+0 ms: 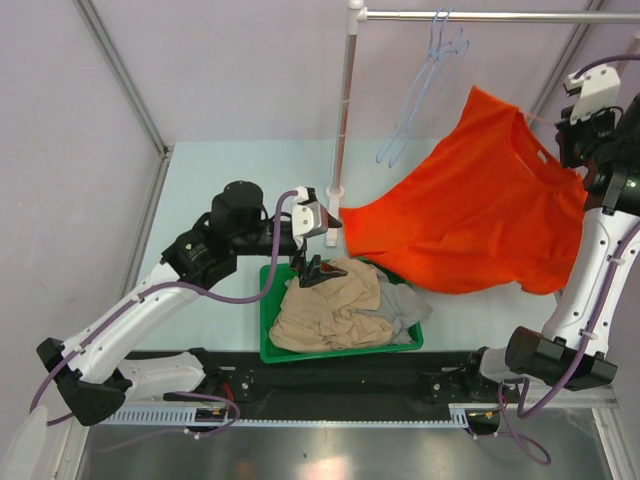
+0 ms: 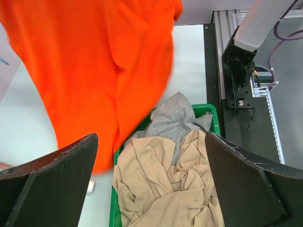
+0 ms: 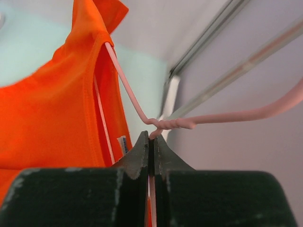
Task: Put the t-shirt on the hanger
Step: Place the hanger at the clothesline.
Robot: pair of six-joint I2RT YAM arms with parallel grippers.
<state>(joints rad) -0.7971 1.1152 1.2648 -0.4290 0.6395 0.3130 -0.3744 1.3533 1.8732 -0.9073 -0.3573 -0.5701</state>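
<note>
The orange t-shirt point(image 1: 470, 215) hangs at the right and spreads down to the left over the table. The pink hanger point(image 3: 130, 97) has its wire running into the shirt's neck point(image 3: 94, 71). My right gripper point(image 3: 152, 142) is shut on the hanger wire just below its twisted neck point(image 3: 177, 124); in the top view the gripper point(image 1: 574, 130) sits at the shirt's collar. My left gripper point(image 1: 322, 266) hovers over the basket, open. Nothing lies between its fingers point(image 2: 52, 184). The t-shirt point(image 2: 94, 66) hangs beyond them.
A green basket point(image 1: 266, 322) below the left gripper holds a beige garment point(image 2: 165, 184) and a grey garment point(image 2: 173, 120). Light blue hangers point(image 1: 425, 85) hang from a rail point(image 1: 500, 15) on a white pole point(image 1: 345, 110). The right arm's base point(image 2: 239, 71) stands near.
</note>
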